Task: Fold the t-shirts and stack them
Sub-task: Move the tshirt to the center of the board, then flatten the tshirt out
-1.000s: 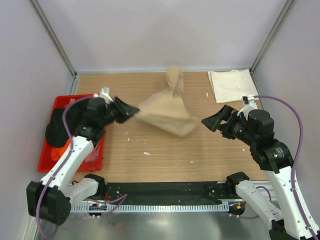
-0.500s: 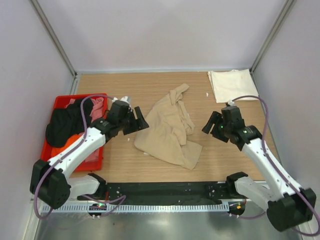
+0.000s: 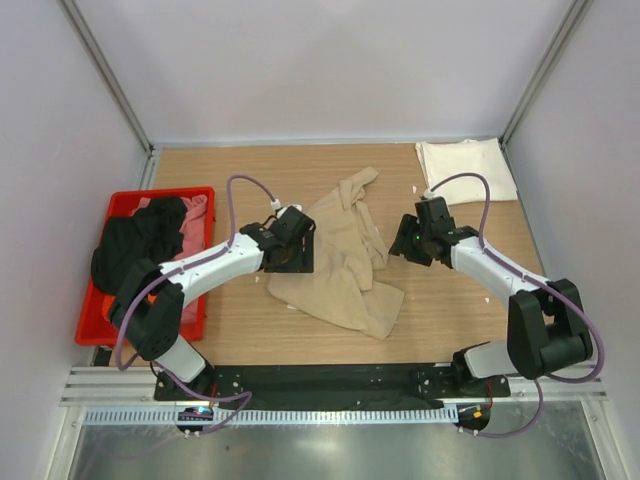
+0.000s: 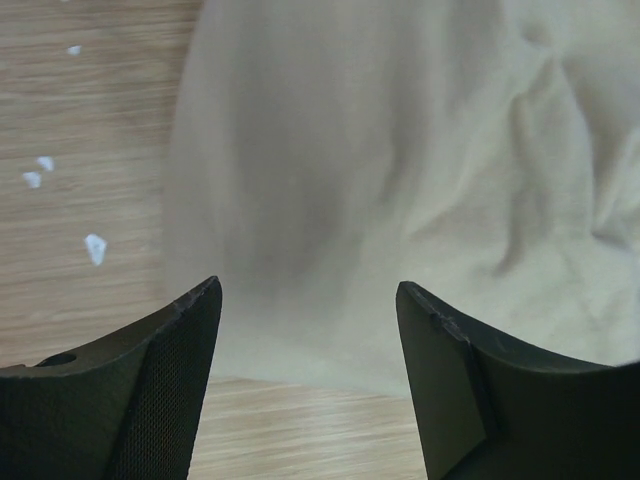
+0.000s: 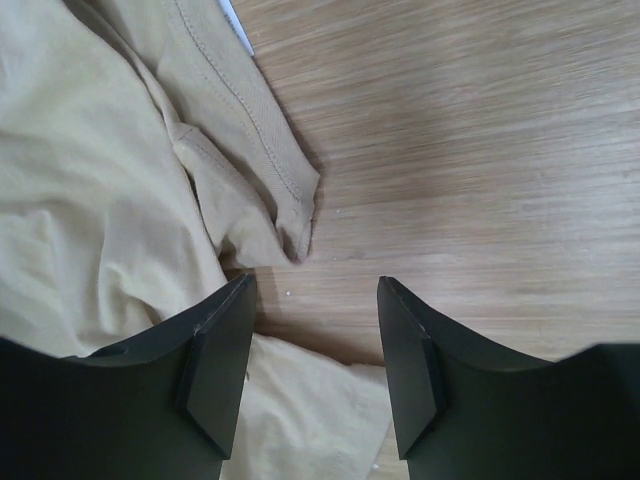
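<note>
- Top external view: the wooden tabletop (image 3: 460,320) fills the floor of a white-walled cell, with both arms reaching inward from the near edge.
- The tan t-shirt (image 3: 340,260) lies crumpled and unfolded at the middle of the tabletop. One narrow part trails toward the far edge and a broader flap points toward the near right.
- The red bin (image 3: 118,200) sits at the left edge of the tabletop. It holds a black t-shirt (image 3: 135,245) bunched on its left side and a pink t-shirt (image 3: 197,215) at its far right corner.
- The cream-white t-shirt (image 3: 465,168) lies folded flat in the far right corner, well apart from the tan one.
- The left tool (image 3: 297,245) is at the tan shirt's left edge. In the left wrist view its jaws stand wide apart (image 4: 308,290) with nothing between them, and pale cloth (image 4: 400,150) spreads below and ahead.
- The right tool (image 3: 408,240) is at the shirt's right edge. In the right wrist view it is parted (image 5: 315,285) and grips nothing. A stitched hem of the tan shirt (image 5: 90,200) ends just ahead of its left finger, and bare wood shows through the gap.
- A few small white specks (image 4: 95,247) are scattered on the wood left of the shirt.
</note>
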Motion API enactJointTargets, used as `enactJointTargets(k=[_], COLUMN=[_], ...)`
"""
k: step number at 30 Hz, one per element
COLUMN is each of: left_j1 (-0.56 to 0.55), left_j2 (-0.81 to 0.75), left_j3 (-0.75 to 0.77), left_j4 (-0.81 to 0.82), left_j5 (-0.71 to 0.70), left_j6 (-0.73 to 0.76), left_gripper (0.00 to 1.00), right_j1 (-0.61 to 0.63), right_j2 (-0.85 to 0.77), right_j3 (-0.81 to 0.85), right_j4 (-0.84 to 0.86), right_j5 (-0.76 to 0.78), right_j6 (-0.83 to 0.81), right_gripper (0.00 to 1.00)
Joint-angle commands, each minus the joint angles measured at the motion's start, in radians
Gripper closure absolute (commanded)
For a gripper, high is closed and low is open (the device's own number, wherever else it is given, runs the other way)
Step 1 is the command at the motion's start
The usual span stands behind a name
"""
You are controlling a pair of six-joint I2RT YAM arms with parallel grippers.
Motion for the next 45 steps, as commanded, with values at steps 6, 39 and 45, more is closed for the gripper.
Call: enactJointTargets(k=[6,39,45], left_j1=[-0.048,-0.114,-0.053], left_j2=[-0.154,0.077,0.105], left_j3=[-0.015,0.272,0.213], left_j4=[0.014,-0.183,-0.146], left_j5=[0.111,-0.196,-0.190], left_j6=[0.048,-0.049,0.018], left_gripper=[0.31,0.41,0.36], right_j1=[0.004,0.004,0.004], right_j2=[-0.035,-0.357,-0.287], right_j3=[0.012,-0.174,-0.230], right_j4=[-0.067,-0.146,-0.071], right_j5=[-0.010,-0.096,-0.111], right_j6=[-0.015,0.036,0.042], right_gripper=[0.43,0.46,0.45])
